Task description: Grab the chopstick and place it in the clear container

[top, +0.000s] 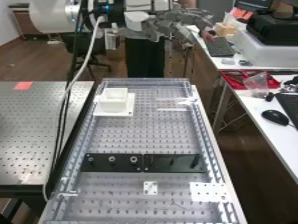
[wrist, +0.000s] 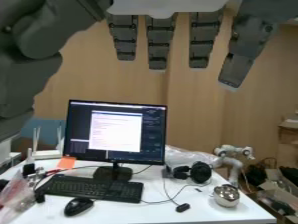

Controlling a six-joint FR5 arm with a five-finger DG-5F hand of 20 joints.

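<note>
Largest item first: the perforated bench [top: 143, 135], running away from the high view's near end. A white desk [top: 274, 132] stands beside it. The white arm [top: 56, 15] enters at that view's upper left. Next in size, the dark grey hand [top: 159, 26] hangs beyond the bench's far end. State of hand: fingers straight and apart, nothing held; the wrist view agrees. Across the bench's middle lies a black bar [top: 143, 162], with a perforated white plate [top: 208, 192] nearer the camera. On the far part, toward that view's left, sits a small pale square-walled box, taken as the clear container [top: 114, 106], upright on a white base. Smallest: a thin pale strip, read as the chopstick [top: 172, 109], lying crosswise near the bench's right rail, well apart from the container. A similar strip lies just beyond it; which is meant, I cannot tell for certain. Judgement: task not begun. Handling, estimated: very light, stiff, smooth, apt to roll or skid if nudged. Breakage looks unlikely; slipping is the likelier fault. Best hold: a light pinch of thumb and fingertips near mid-length, squeezing evenly from both long sides. Gripped at one end, it would probably swing or droop. It lies low, so the fingertips must come down close without jamming on the surface. Tilt it before release, one end leading into the container.
</note>
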